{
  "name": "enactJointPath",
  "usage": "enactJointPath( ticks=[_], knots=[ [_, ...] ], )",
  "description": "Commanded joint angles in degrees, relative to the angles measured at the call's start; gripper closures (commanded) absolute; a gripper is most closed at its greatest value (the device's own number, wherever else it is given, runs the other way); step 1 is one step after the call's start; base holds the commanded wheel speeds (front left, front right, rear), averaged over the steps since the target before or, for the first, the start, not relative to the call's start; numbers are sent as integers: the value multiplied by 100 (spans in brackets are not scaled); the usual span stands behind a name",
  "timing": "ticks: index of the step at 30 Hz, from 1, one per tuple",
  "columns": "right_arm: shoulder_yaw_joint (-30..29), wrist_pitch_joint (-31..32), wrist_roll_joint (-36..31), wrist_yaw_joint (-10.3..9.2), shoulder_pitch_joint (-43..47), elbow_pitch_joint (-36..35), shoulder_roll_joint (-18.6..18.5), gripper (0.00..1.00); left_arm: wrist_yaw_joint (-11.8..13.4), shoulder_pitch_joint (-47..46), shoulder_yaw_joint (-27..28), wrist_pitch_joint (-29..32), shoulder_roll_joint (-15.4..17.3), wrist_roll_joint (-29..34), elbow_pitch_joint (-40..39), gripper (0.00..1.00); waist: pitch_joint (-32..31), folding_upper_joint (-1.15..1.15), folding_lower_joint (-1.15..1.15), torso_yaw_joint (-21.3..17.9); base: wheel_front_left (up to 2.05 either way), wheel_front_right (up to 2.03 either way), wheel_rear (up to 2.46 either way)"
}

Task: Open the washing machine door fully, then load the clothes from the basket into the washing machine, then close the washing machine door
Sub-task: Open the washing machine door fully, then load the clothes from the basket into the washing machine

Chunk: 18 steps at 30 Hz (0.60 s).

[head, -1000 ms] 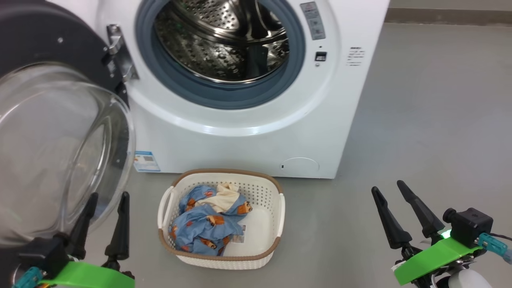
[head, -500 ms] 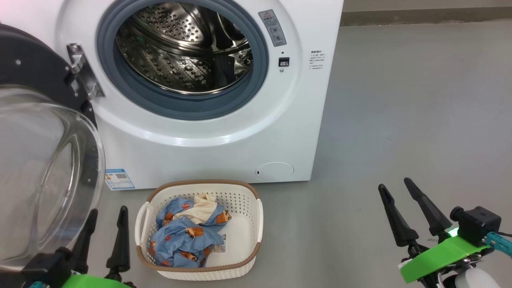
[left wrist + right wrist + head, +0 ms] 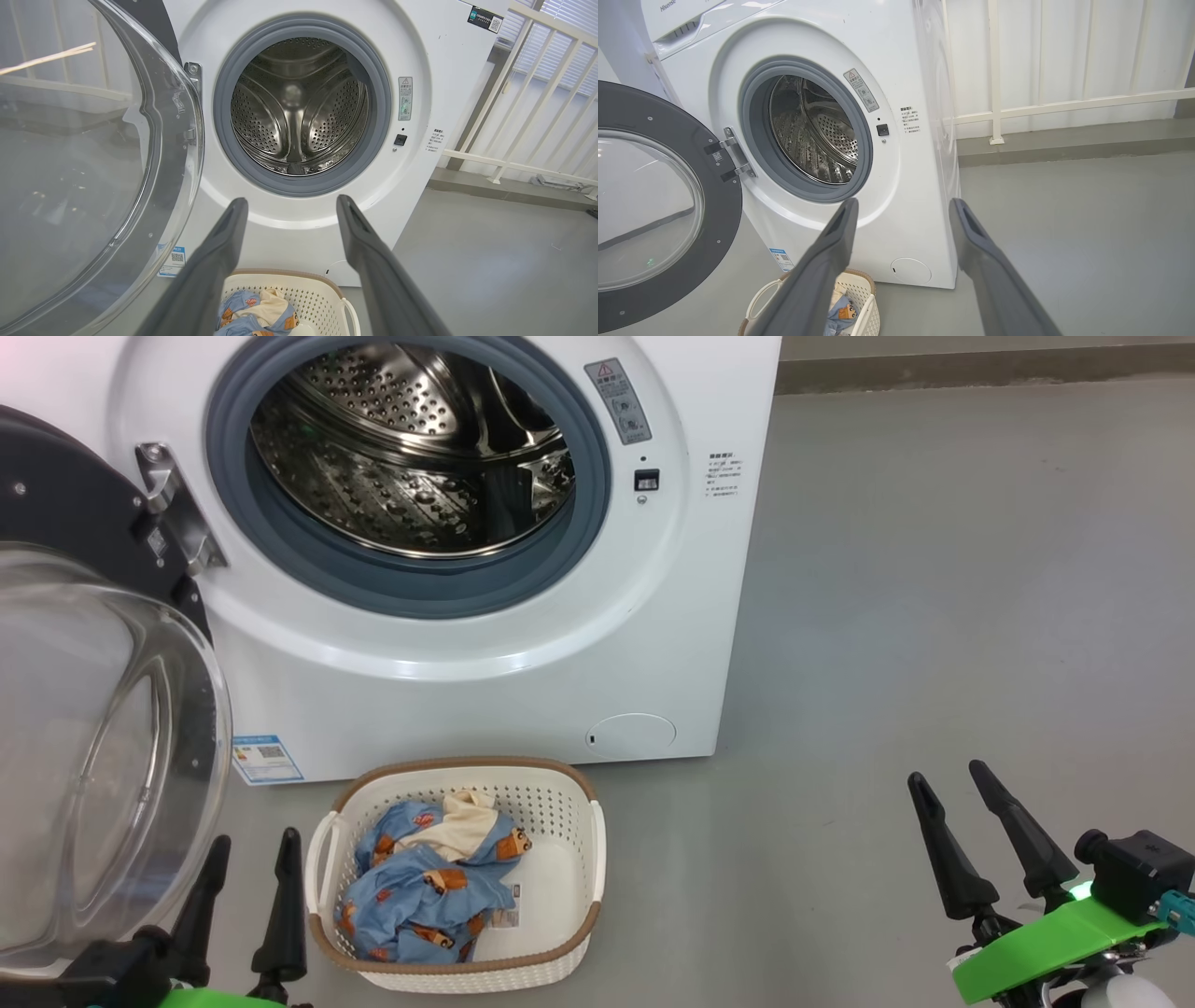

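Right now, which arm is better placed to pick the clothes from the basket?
Left. The left gripper, open, sits just beside the basket, on the side where the clothes lie. The right gripper, also open, is far off over the floor.

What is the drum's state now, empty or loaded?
Empty, as far as visible: the drum shows bare perforated steel, and the clothes lie in the basket.
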Motion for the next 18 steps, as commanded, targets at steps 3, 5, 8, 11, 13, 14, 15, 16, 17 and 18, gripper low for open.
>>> enactJointPath(
  ticks=[3,5,8,11,13,14,15,16,17,18],
  knots=[
    [78,-69,-78,16,-50,-159,-68,0,-85,-139,296,-70,74,135,-102,0,2,0,0,22,0,0,0],
    [69,-69,-77,16,-48,-160,-64,0,-109,-140,328,-70,53,182,-93,0,3,0,0,32,0,0,0],
    [51,-69,-78,16,-35,-165,-58,0,-145,-133,372,-70,23,242,-83,0,1,0,0,45,0,0,0],
    [38,-69,-82,16,-28,-165,-50,0,-180,-129,417,-70,-2,292,-86,0,2,0,0,55,0,0,0],
    [39,-69,-84,16,-27,-166,-45,0,-202,-128,443,-71,-17,321,-83,0,-1,0,0,57,0,0,0],
    [39,-69,-85,16,-26,-168,-43,0,-213,-130,453,-71,-25,333,-84,0,-2,0,0,58,0,0,0],
    [39,-69,-86,16,-24,-168,-41,0,-223,-133,461,-71,-32,346,-87,0,-4,0,0,59,0,0,0],
    [39,-69,-87,16,-22,-168,-40,0,-232,-135,467,-71,-39,360,-89,0,-4,0,0,61,0,0,0],
    [39,-69,-88,16,-21,-167,-38,0,-241,-137,474,-71,-46,373,-90,0,-5,0,0,63,0,0,0],
    [38,-69,-88,16,-20,-165,-35,0,-249,-139,481,-71,-51,385,-90,0,-7,0,0,65,0,0,0]
  ],
)
